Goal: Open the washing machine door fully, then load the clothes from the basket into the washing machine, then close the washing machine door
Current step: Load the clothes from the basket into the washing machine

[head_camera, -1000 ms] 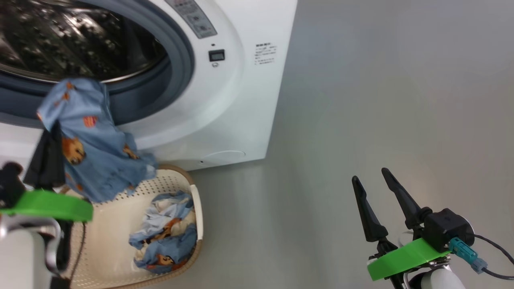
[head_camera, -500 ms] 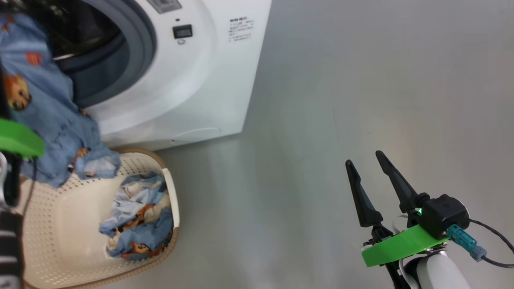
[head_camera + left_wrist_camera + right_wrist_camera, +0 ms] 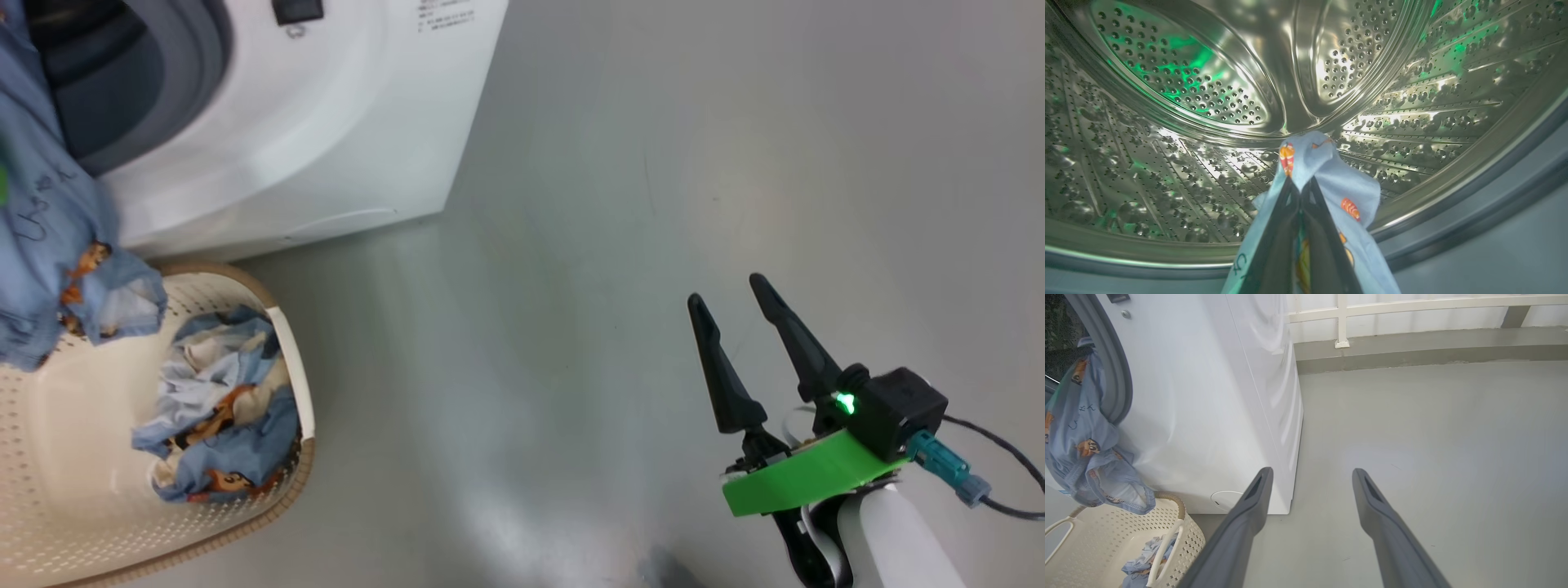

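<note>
The washing machine (image 3: 326,122) stands with its mouth open, so the door step looks done to me, and the loading is under way. The left gripper (image 3: 1301,185) is clamped tight on one blue garment (image 3: 1331,175) printed with orange faces, its tips poked just inside the steel drum (image 3: 1208,81), above the grey rubber ring (image 3: 1515,179). From the head view, the rest of that garment hangs down the front of the machine, and its lower end dangles over the far left corner of the basket (image 3: 290,359). The drum floor ahead of the fingers looks bare, so I would guess this is the first piece going in. A crumpled heap of more clothes (image 3: 216,408) lies against the right wall of the basket, which sits on the floor (image 3: 653,163) right at the machine's foot. That heap has yet to be loaded, and the door has yet to be closed. The right gripper (image 3: 727,289) hangs over bare floor, well apart from the machine, fingers spread wide and holding nothing. As for writing, there is a small printed notice (image 3: 445,16) near the top right corner of the machine's front, too small to read, and a little dark display (image 3: 298,10) beside it. Some dark scribbled marks (image 3: 37,216) show on the hanging garment, but I cannot make them out.
</note>
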Controlling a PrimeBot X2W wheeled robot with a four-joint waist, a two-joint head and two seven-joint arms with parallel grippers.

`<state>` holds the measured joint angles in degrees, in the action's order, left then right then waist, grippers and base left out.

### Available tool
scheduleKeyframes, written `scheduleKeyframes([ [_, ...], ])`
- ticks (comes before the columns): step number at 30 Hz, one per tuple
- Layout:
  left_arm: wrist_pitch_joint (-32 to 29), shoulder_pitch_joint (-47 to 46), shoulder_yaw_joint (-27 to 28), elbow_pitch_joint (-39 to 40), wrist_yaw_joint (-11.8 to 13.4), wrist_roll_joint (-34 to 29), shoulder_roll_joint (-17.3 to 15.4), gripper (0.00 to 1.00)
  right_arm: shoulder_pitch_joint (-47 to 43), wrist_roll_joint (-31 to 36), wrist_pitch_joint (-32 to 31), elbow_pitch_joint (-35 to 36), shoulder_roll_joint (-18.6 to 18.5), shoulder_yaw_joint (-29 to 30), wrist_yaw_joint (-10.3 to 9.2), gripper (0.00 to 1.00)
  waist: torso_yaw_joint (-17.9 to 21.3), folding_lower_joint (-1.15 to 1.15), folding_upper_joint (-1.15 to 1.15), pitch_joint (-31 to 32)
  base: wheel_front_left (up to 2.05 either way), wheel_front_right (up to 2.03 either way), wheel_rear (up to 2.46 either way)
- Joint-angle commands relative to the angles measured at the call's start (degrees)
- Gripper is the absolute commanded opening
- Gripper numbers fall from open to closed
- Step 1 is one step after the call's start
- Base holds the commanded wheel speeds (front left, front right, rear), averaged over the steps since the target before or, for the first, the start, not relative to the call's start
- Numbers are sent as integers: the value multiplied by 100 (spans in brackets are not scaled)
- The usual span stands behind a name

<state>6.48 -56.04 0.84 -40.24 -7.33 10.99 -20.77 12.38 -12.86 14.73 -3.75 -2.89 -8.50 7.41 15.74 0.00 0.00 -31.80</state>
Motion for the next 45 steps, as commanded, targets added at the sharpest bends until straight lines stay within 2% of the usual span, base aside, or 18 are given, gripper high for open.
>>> scheduleKeyframes([
  [1, -37, -279, 41, -31, -4, -16, -327, 0, 74, -63, 27, 141, 2, -153, 8, 100, 117, 0, 0, -249, 0, 0, 0],
  [13, -40, -1394, -441, -554, -12, -159, -508, 0, 194, -262, 27, 153, 2, -293, 8, 100, 178, 0, 0, -847, 0, 0, 0],
  [25, -719, -2341, -1200, -1234, -14, 82, -571, 0, 307, -419, 27, 121, 2, -437, 8, 100, 143, 0, 0, -1182, 0, 0, 0],
  [30, -745, -2576, -1506, -1299, -15, 182, -641, 0, 330, -453, 27, 125, 2, -470, 8, 100, 127, 0, 0, -1223, 0, 0, 0],
  [37, 570, -2979, -1824, -1108, 39, -148, -876, 0, 354, -557, 27, 93, 2, -562, 8, 100, 193, 0, 0, -1301, 0, 0, 0],
  [42, 828, -3019, -1912, -930, 122, -308, -955, 0, 352, -572, 27, 84, 2, -576, 8, 100, 229, 0, 0, -1301, 0, 0, 0],
  [45, 847, -2948, -1897, -466, 179, -369, -996, 0, 362, -580, 27, 79, 2, -577, 8, 100, 233, 0, 0, -1304, 0, 0, 0],
])
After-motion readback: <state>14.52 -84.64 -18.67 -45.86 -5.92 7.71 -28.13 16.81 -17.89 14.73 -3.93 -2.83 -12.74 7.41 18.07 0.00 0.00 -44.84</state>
